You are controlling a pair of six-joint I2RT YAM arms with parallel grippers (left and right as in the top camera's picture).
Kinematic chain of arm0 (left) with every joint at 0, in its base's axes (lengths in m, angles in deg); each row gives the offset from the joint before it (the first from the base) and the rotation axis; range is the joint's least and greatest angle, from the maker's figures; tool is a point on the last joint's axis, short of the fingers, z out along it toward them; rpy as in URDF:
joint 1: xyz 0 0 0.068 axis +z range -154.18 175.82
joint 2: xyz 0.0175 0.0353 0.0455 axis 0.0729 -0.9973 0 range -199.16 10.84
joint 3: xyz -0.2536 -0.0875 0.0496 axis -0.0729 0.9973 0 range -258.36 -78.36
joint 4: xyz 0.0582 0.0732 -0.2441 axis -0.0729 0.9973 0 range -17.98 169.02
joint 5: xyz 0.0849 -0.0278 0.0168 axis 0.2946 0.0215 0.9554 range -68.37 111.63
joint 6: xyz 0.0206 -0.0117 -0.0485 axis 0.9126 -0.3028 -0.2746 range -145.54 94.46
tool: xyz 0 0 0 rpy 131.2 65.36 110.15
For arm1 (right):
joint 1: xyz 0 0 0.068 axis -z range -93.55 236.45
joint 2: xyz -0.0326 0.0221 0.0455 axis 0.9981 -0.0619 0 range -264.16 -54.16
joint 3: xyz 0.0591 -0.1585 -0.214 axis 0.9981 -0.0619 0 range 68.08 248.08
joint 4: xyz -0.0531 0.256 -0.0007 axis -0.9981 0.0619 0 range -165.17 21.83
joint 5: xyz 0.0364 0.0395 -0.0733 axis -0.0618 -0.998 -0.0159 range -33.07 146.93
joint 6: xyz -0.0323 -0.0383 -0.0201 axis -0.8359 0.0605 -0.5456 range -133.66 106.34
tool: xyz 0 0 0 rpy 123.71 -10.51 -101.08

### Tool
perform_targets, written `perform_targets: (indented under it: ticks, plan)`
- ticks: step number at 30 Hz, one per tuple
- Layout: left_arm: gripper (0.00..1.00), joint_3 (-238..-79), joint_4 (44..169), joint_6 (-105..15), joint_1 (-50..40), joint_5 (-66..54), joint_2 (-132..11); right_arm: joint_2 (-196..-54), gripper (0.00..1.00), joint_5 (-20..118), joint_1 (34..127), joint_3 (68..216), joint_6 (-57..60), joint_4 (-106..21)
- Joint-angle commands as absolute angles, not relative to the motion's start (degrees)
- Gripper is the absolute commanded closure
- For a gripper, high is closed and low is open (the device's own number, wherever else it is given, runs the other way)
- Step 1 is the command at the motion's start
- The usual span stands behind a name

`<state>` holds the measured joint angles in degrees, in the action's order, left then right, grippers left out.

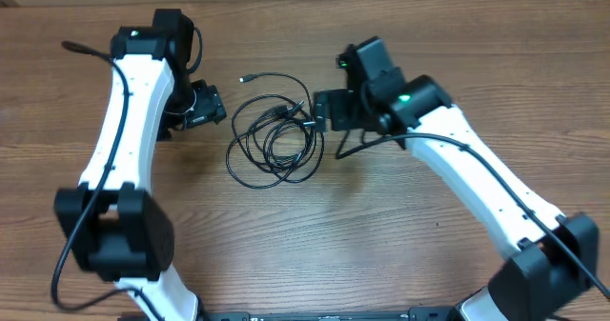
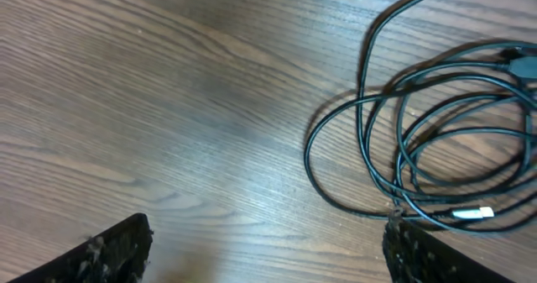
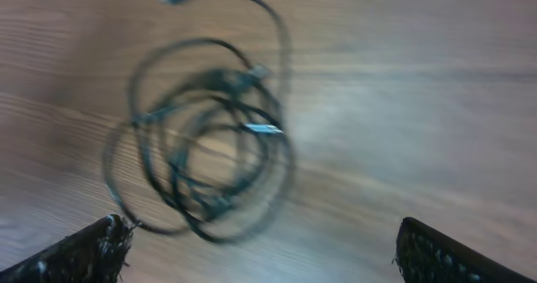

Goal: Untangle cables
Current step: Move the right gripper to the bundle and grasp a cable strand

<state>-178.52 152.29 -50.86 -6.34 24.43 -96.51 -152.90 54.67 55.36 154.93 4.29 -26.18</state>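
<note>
The cables (image 1: 274, 135) are thin black cords tangled in overlapping loops on the wooden table between my two arms, with one plug end (image 1: 244, 78) stretched out at the back. My left gripper (image 1: 205, 107) is open and empty just left of the tangle; the left wrist view shows the loops (image 2: 436, 123) and a silver plug (image 2: 475, 212) beyond its right finger. My right gripper (image 1: 326, 111) is open and empty at the tangle's right edge. The right wrist view is blurred and shows the loops (image 3: 210, 123) ahead of its left finger.
The wooden table (image 1: 381, 235) fills most of the overhead view. A thicker black arm wire (image 1: 355, 142) hangs below the right wrist near the tangle. The arm bases stand at the front left (image 1: 114, 235) and front right (image 1: 543, 273).
</note>
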Motion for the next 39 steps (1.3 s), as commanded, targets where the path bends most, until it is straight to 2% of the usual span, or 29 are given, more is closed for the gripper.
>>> perform_targets:
  ticks: [1, 4, 8, 11, 13, 22, 27, 39]
  plan:
    - [0.11, -172.38, 149.29, -48.85, -6.44, 25.46, -89.32, -156.07, 0.0, 51.28, 53.61, 156.55, 6.28, -30.07]
    - [0.11, -165.17, 143.85, -46.84, -6.44, 23.34, -85.02, -158.37, 0.0, 51.32, 53.07, 156.48, 9.71, -31.16]
    - [0.11, -157.1, 138.82, -46.49, -6.44, 21.51, -81.3, -161.82, 0.11, 51.69, 52.72, 156.26, 13.43, -31.38]
    - [0.12, -153.49, 137.49, -46.49, -6.47, 20.87, -80.21, -164.92, 0.13, 51.63, 52.7, 155.65, 17.52, -31.27]
    - [0.12, -152.93, 137.47, -46.49, -6.47, 20.89, -80.21, -166.35, 0.2, 50.51, 52.67, 155.24, 18.63, -31.25]
    - [0.12, -152.75, 135.72, -46.49, -6.47, 18.8, -80.21, -169.47, 0.28, 48.28, 50.73, 153.47, 20.49, -31.29]
    - [0.12, -152.75, 135.72, -46.47, -6.47, 18.75, -80.21, -169.56, 0.46, 48.48, 50.36, 152.88, 21.1, -32.93]
    - [0.12, -152.75, 135.79, -46.49, -6.97, 18.6, -80.21, -170.08, 0.51, 49.77, 50.18, 149.55, 26.04, -35.99]
